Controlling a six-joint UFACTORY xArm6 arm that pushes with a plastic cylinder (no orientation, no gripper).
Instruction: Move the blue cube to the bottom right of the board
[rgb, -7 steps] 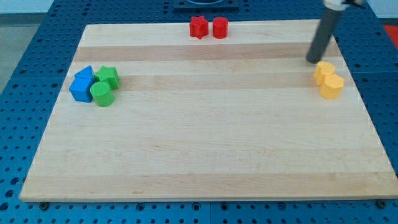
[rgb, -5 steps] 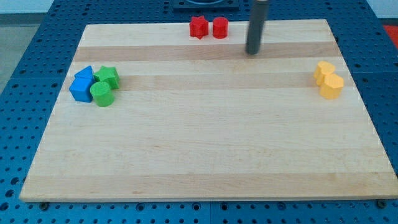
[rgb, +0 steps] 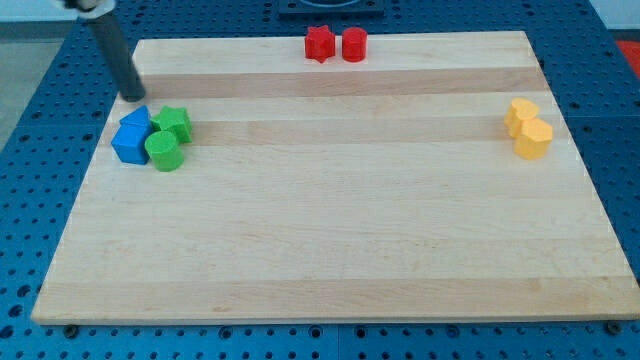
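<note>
The blue cube lies near the board's left edge, in a tight cluster. A second blue block with a sloped top touches it from above. A green cylinder and a green star-like block sit against its right side. My tip stands just above the cluster, a short gap above the sloped blue block, touching nothing. The rod leans up toward the view's top left.
Two red blocks, a star shape and a cylinder, stand at the top middle. Two yellow blocks sit together near the right edge. The wooden board rests on a blue pegboard table.
My tip has swept from beside the yellow blocks at the right, across the top of the board, to just above the blue and green cluster at the left. No block has moved.
</note>
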